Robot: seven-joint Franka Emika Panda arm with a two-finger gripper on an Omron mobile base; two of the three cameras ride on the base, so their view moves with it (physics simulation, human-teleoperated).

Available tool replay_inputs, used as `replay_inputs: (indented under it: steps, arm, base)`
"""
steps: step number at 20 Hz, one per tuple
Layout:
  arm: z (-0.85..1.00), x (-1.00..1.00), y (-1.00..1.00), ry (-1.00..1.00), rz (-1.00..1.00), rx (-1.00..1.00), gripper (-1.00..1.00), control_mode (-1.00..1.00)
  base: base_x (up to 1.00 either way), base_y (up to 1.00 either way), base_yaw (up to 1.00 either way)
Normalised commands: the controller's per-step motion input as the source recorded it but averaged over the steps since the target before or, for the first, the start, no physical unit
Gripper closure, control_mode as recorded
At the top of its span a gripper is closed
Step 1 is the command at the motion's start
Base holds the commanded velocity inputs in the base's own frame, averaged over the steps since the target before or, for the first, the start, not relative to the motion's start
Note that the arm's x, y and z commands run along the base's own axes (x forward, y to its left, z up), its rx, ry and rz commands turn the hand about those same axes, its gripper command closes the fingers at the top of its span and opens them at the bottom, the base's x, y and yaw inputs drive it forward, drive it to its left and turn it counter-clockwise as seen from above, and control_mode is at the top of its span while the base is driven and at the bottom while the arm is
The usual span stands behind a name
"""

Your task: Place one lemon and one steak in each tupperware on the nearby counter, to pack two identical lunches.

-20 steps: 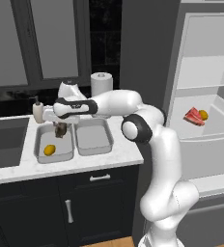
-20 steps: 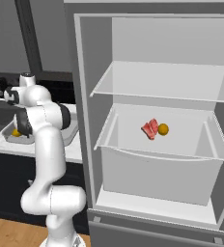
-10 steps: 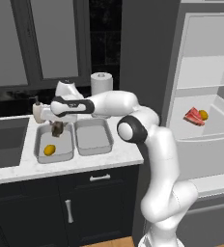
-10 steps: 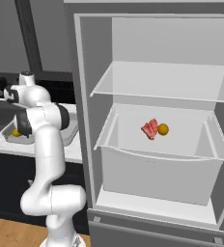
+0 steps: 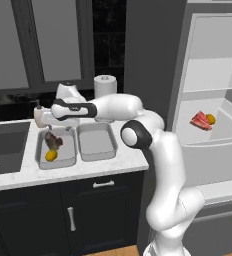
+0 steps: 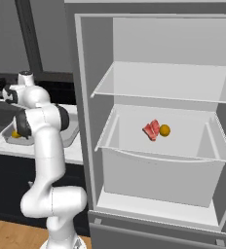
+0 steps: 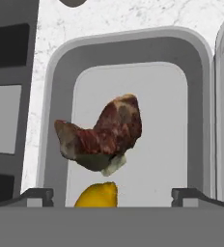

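Note:
My gripper (image 5: 50, 127) hangs open over the left tupperware (image 5: 40, 151) on the counter (image 5: 88, 168). In the hand view its fingertips (image 7: 37, 195) stand wide apart. A brown-red steak (image 7: 102, 135) sits tilted below them, touching neither finger, inside the left tupperware's rim (image 7: 53, 96). A lemon (image 7: 97, 195) lies beside that steak (image 5: 53, 141) in the same container. The right tupperware (image 5: 95, 141) holds nothing. A second steak (image 5: 200, 120) and lemon (image 5: 211, 119) rest on the fridge shelf, the steak (image 6: 151, 130) left of the lemon (image 6: 164, 130).
A dark sink (image 5: 5, 145) lies left of the containers. A soap dispenser (image 5: 38, 113) and a paper towel roll (image 5: 105, 86) stand behind them. The fridge (image 6: 159, 73) stands open to the right, with white shelves and a drawer wall below the food.
The jaws have opened wide and let go of the steak, which has dropped a little lower into the left tupperware. The arm has stayed over that container.

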Motion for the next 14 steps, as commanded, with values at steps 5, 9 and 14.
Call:
replay_inputs:
  steps: [5, 9, 14]
  arm:
    - [0.44, -0.48, 0.08, -0.04, 0.00, -0.03, -1.00, -1.00]
    - [0.87, -0.82, 0.03, -0.03, 0.04, -0.03, -1.00, -1.00]
    - [0.53, -0.98, 0.32, -0.13, 0.04, -0.12, -1.00, -1.00]
  base:
    - [0.00, 0.00, 0.00]
    - [0.00, 0.00, 0.00]
    - [0.00, 0.00, 0.00]
